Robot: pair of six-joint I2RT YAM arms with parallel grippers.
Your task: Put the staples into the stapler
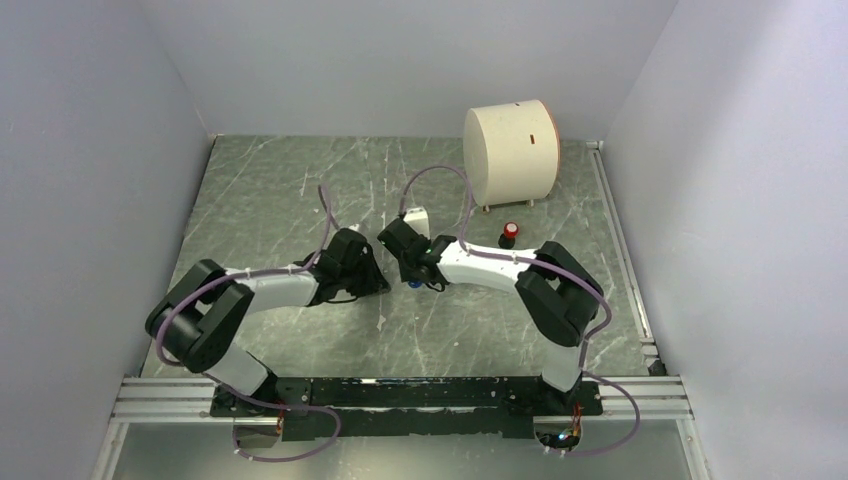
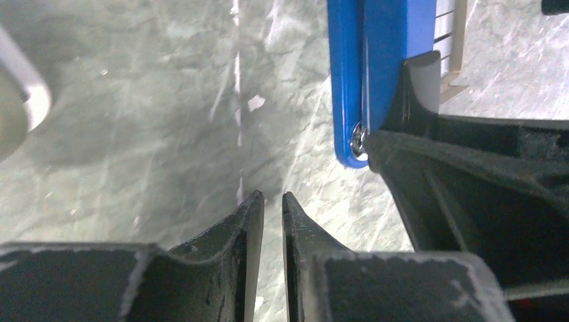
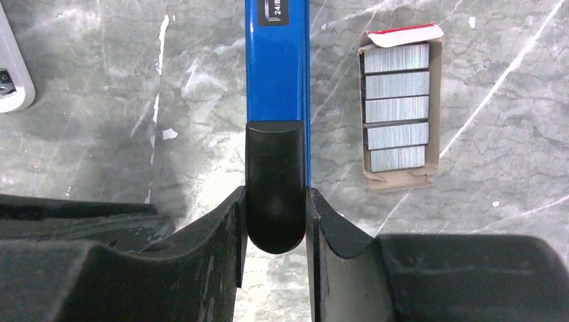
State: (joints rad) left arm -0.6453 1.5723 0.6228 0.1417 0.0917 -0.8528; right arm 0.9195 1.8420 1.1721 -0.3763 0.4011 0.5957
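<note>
In the right wrist view the blue stapler point(image 3: 276, 74) lies lengthwise on the marbled table, running away from me. My right gripper point(image 3: 275, 194) is shut on its rounded black end point(image 3: 274, 181). An open cardboard box of staples point(image 3: 399, 107) with several silvery strips lies just right of the stapler. In the left wrist view my left gripper point(image 2: 273, 198) is empty, its jaws almost touching, low over the table just left of the stapler point(image 2: 362, 67). From the top, both grippers meet mid-table, the left point(image 1: 375, 278) and the right point(image 1: 400, 250); only a blue speck of the stapler point(image 1: 413, 283) shows.
A large cream cylinder point(image 1: 510, 150) stands at the back right, with a small red-and-black object point(image 1: 509, 235) in front of it. A pale grey rounded object point(image 3: 10, 74) lies at the left edge of the right wrist view. Walls close in the table on three sides.
</note>
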